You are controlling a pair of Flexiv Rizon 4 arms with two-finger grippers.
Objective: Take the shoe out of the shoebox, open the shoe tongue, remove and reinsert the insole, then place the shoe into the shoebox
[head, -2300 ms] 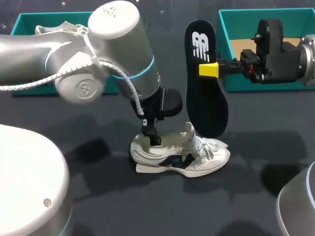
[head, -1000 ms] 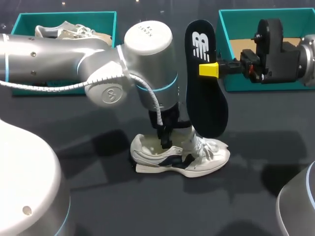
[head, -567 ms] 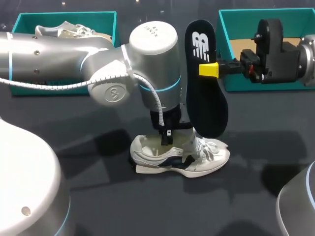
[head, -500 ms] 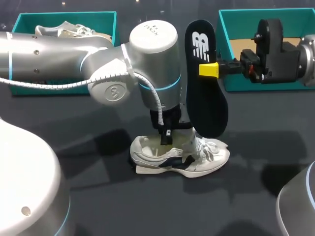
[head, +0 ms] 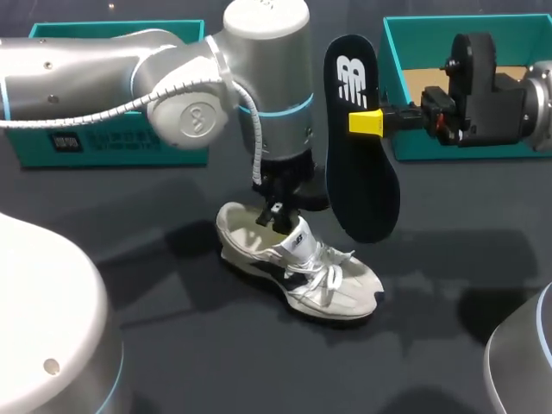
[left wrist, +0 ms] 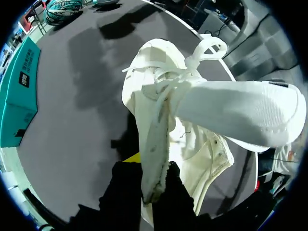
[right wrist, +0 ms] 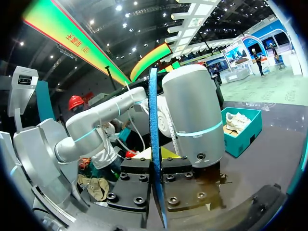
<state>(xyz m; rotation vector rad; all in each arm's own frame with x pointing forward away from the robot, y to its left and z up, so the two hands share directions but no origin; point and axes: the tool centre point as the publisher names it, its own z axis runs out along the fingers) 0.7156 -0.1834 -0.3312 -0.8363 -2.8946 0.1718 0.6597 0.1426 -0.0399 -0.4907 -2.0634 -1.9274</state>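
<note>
A white sneaker (head: 297,267) lies on the dark table, its toe toward the front right. My left gripper (head: 278,216) reaches down into its opening and is shut on the shoe's upper. In the left wrist view the gripper (left wrist: 151,178) pinches the laced edge of the sneaker (left wrist: 159,96) between its fingers, with the padded tongue (left wrist: 245,110) standing off beside it. My right gripper (head: 366,122) is shut on the dark insole (head: 362,164), holding it upright just behind the shoe. In the right wrist view the insole (right wrist: 154,120) shows edge-on in the right gripper (right wrist: 156,166).
A teal shoebox (head: 103,142) stands at the back left, mostly behind my left arm. A second teal box (head: 405,52) stands at the back right, behind my right wrist. Bare dark table lies in front of the shoe.
My left gripper went from open to shut on the shoe's upper. The shoe turned, its toe swinging toward the front right. The right arm and insole stayed still.
</note>
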